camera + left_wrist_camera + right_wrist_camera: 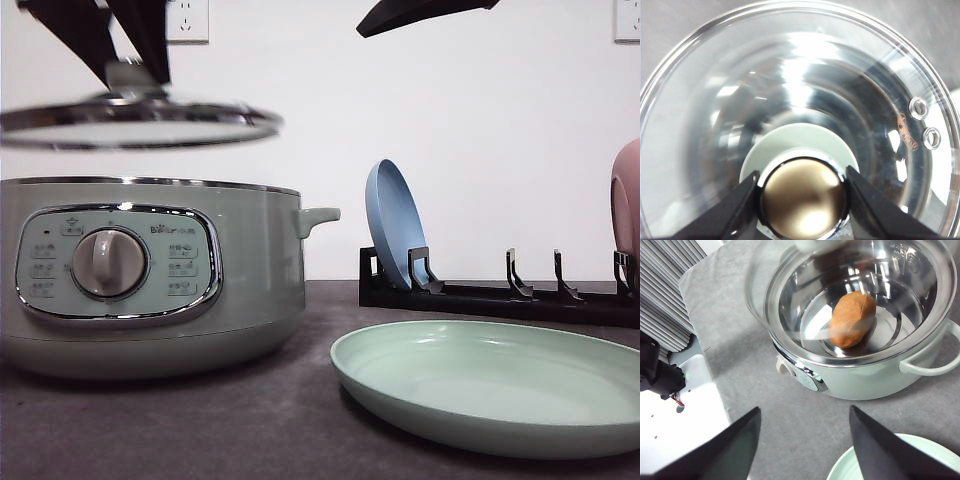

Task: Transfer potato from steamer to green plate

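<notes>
1. The left gripper was seen clenched on the chrome-topped knob of the glass lid, one finger pressed to each side of it.
2. The lid was held level in the air above the steamer, clear of its rim, so the pot was left open.
3. The right gripper was seen released, its fingers spread wide with nothing between them, raised over the grey tabletop just in front of the steamer's control panel.
4. The potato lay on the shiny floor of the steamer, ahead of and below the right gripper, its long axis slanted across the pot.
5. The green plate rested on the tabletop beside the steamer; its rim showed close by the right gripper.
6. The right arm was judged the free one and the nearer to the potato; a descent into the pot with the fingers set across the potato's short width would be called for.
</notes>
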